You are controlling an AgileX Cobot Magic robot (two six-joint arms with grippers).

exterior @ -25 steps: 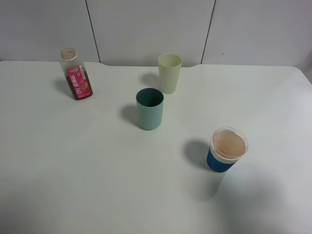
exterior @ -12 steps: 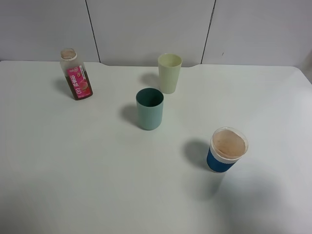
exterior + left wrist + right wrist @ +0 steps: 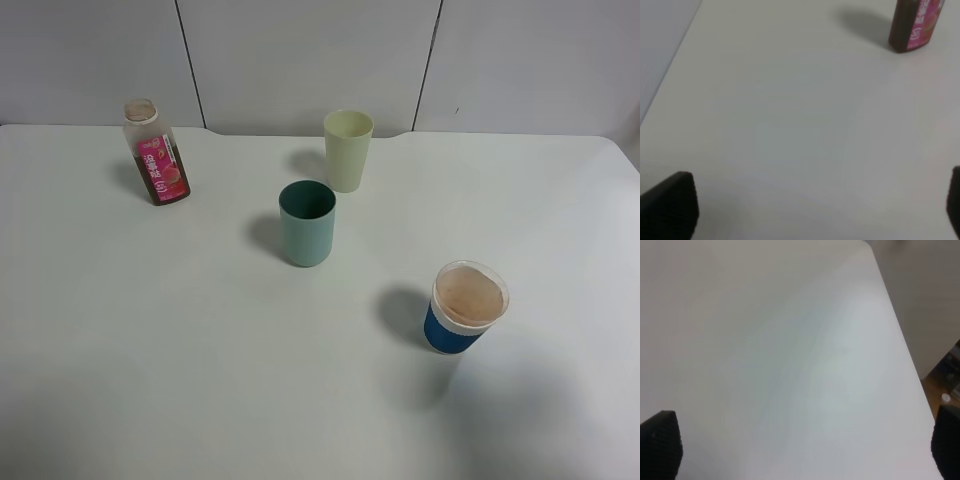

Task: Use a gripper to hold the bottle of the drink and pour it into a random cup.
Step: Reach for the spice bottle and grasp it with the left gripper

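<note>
The bottle, clear with a pink label and dark drink, stands upright and uncapped at the table's back left. Its lower part also shows in the left wrist view. The pale yellow-green cup stands upright at the back centre. Neither gripper shows in the exterior high view. My left gripper is open and empty over bare table, well short of the bottle; only its black fingertips show. My right gripper is open and empty over bare table near the right edge.
A teal-green tumbler stands in front of the pale cup. A blue cup with a white rim holds something brownish at the right front. The white table ends at a grey wall behind. The table's right edge drops to the floor.
</note>
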